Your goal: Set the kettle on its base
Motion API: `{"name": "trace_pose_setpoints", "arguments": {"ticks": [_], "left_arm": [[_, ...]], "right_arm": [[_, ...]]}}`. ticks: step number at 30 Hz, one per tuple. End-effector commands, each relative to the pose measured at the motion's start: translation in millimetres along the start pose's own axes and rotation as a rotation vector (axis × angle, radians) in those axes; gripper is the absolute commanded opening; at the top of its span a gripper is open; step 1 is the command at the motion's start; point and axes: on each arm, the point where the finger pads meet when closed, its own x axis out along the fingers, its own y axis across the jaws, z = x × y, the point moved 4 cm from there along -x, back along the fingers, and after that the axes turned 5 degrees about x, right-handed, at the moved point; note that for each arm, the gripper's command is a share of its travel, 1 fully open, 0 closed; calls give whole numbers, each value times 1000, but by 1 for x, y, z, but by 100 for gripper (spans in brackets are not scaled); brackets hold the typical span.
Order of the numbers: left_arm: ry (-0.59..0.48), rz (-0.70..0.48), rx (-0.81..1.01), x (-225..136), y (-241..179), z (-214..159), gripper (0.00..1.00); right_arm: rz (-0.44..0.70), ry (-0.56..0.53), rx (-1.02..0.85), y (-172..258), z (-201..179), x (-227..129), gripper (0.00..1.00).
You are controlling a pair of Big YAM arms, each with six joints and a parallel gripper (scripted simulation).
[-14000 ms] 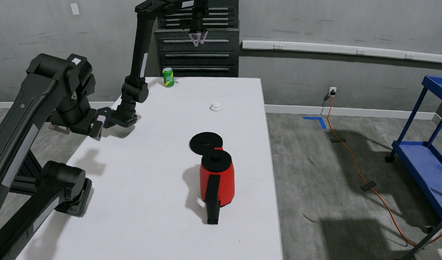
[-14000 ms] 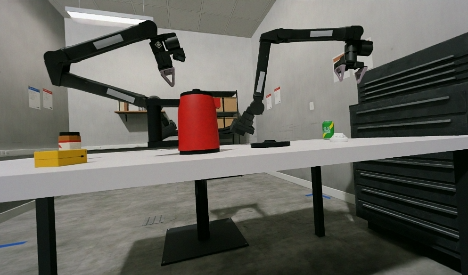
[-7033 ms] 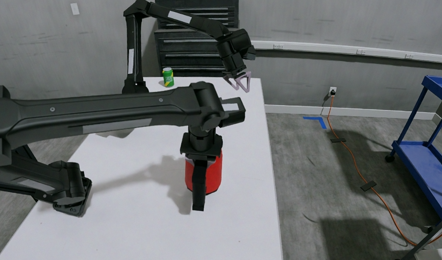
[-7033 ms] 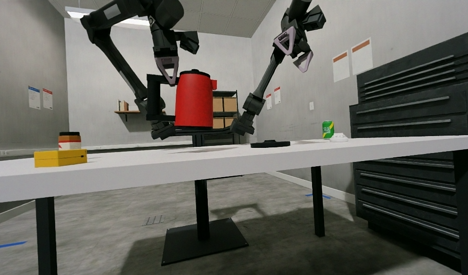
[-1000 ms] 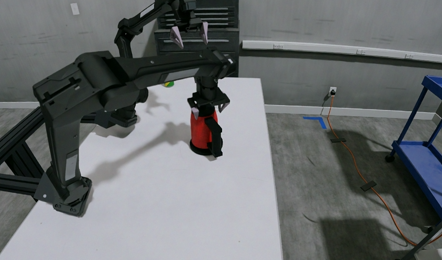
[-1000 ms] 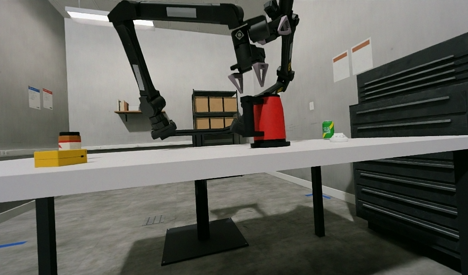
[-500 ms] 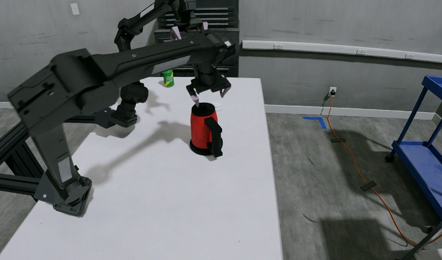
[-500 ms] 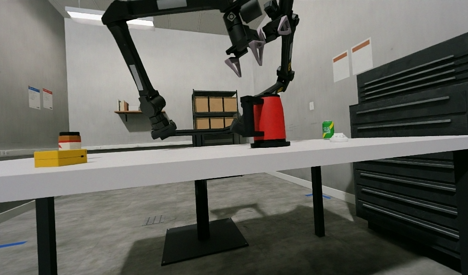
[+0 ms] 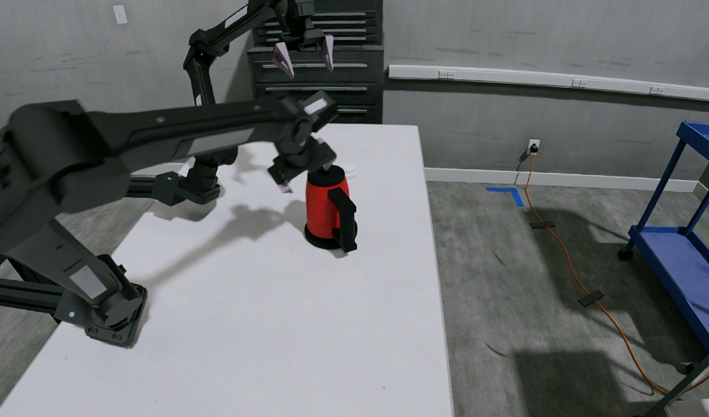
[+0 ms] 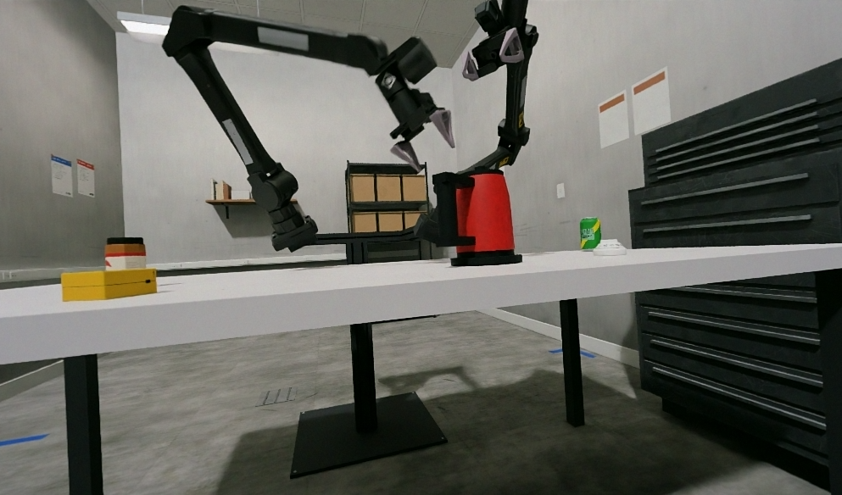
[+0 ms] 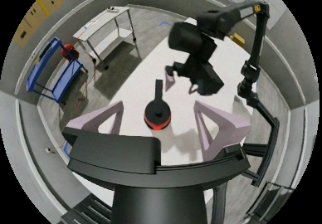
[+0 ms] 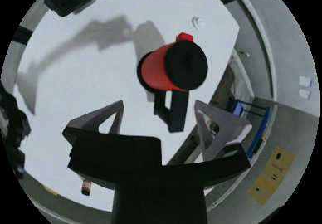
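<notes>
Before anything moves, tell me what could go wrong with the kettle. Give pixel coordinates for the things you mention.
The right hand (image 9: 307, 176) (image 10: 436, 158) (image 11: 178, 92) (image 12: 158, 103) hangs open close to the kettle (image 9: 325, 210) (image 10: 486, 212) (image 11: 158, 114) (image 12: 157, 70); a low sideways swing could knock it.

The stud and ring are hidden under the upright kettle, so a poor seating might go unnoticed.

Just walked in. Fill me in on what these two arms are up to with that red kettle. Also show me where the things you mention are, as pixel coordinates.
Neither arm is holding anything. The red kettle (image 9: 326, 207) (image 10: 486, 212) (image 11: 157, 114) (image 12: 159, 70) stands upright on the white table (image 9: 294, 321) (image 10: 349, 295), apparently already on its black base. The right gripper (image 9: 305, 178) (image 10: 428, 150) is open just off the kettle, and the left gripper (image 9: 308, 62) (image 10: 480, 64) hangs open farther away. Whether the stud sits in the ring is hidden underneath.
</notes>
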Motion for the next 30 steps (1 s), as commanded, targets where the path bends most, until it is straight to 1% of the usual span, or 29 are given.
{"name": "trace_pose_setpoints", "arguments": {"ticks": [1,3,5,11,12,15,17,20,22,25,26,30], "left_arm": [[-15,7,13,-4,5,7,100],[-15,7,13,-4,5,7,100],[-15,7,13,-4,5,7,100],[-15,7,13,-4,5,7,100],[-3,-14,30,1,-1,5,100],[-9,-61,78,-1,-13,1,100],[-12,-129,143,-2,-28,-5,100],[-20,-216,226,-4,-46,-10,100],[-20,-216,226,-4,-46,-10,100],[-34,-300,309,-9,-64,-16,100],[-38,-312,321,-10,-67,-17,100],[-51,-300,319,-16,-62,-13,100]], "right_arm": [[-160,-94,-120,27,5,3,100],[-193,-114,-136,38,1,9,100],[-193,-114,-136,38,1,9,100],[-292,-191,-206,73,4,23,100],[-304,-204,-218,78,6,25,100],[-334,-234,-237,90,8,30,100],[-349,-256,-250,100,9,35,100],[-352,-272,-257,108,11,40,100],[-352,-272,-257,108,11,40,100],[-352,-282,-244,110,11,41,100],[-353,-283,-243,110,11,41,100],[-353,-283,-243,110,11,41,100]]}}
